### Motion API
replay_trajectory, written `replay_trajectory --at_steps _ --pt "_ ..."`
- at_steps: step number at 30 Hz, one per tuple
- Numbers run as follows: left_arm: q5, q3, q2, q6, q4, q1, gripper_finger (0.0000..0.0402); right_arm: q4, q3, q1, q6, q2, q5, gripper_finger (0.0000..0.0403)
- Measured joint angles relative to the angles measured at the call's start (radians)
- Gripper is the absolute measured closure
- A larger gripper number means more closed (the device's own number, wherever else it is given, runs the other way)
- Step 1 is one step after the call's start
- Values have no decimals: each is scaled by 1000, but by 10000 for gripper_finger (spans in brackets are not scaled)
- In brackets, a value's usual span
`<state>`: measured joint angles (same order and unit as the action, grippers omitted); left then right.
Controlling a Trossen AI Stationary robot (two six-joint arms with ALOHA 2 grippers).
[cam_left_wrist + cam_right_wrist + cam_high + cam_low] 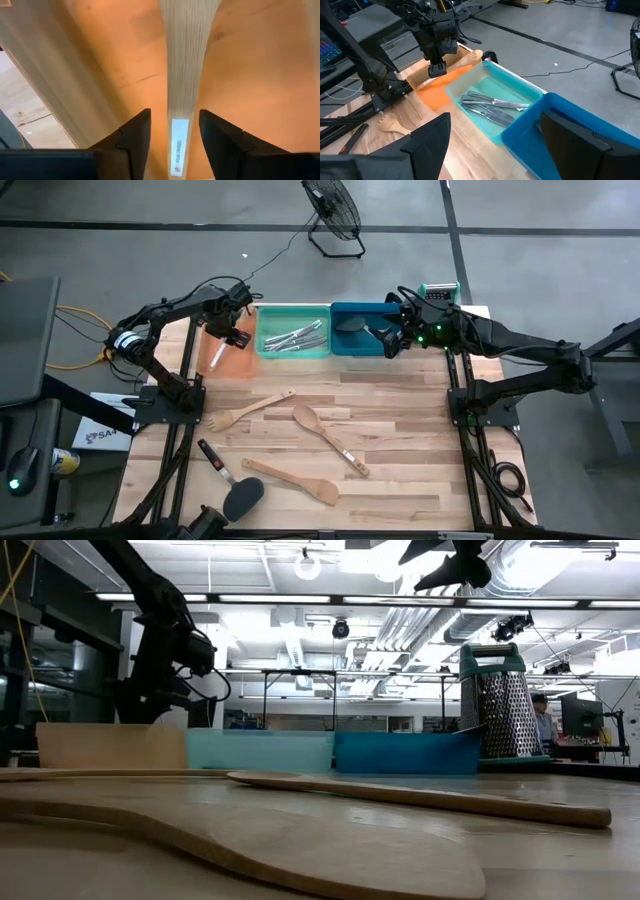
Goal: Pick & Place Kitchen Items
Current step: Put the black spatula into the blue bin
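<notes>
Left gripper (174, 145) setting a pale wooden utensil (186, 75) into the orange tray (225, 350); right gripper (395, 340) over the blue tray (345, 345).

Left fingers spread, handle lying between them untouched, so release looks done; right fingers open, empty; judged next: lift clear, then fetch the wooden fork (245, 410), spoon (330, 438) or spatula (292, 480) from the worktop (400, 470); cutlery (295, 338) sits in the teal tray (270, 348).

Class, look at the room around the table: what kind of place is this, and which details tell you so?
Probably a robotics lab or workshop, not a kitchen: exposed ceiling ducts and strip lights overhead, a bare concrete floor with a standing fan, and computer workstations beyond the table.
</notes>
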<state>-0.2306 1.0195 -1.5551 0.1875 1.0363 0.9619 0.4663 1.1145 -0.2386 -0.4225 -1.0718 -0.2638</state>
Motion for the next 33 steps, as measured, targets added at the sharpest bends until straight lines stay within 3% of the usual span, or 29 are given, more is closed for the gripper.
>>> replay_trajectory --at_steps 13,21,26,33 --pt "58 6 42 -5 12 0 225 18 0 0 -3 0 1 103" --pt "283 45 167 -132 27 -17 225 79 0 0 -20 0 3 103" --pt "331 47 241 -121 90 -101 224 82 0 0 -20 0 4 103" --pt "330 47 278 9 147 -320 224 84 0 0 -19 0 5 103"
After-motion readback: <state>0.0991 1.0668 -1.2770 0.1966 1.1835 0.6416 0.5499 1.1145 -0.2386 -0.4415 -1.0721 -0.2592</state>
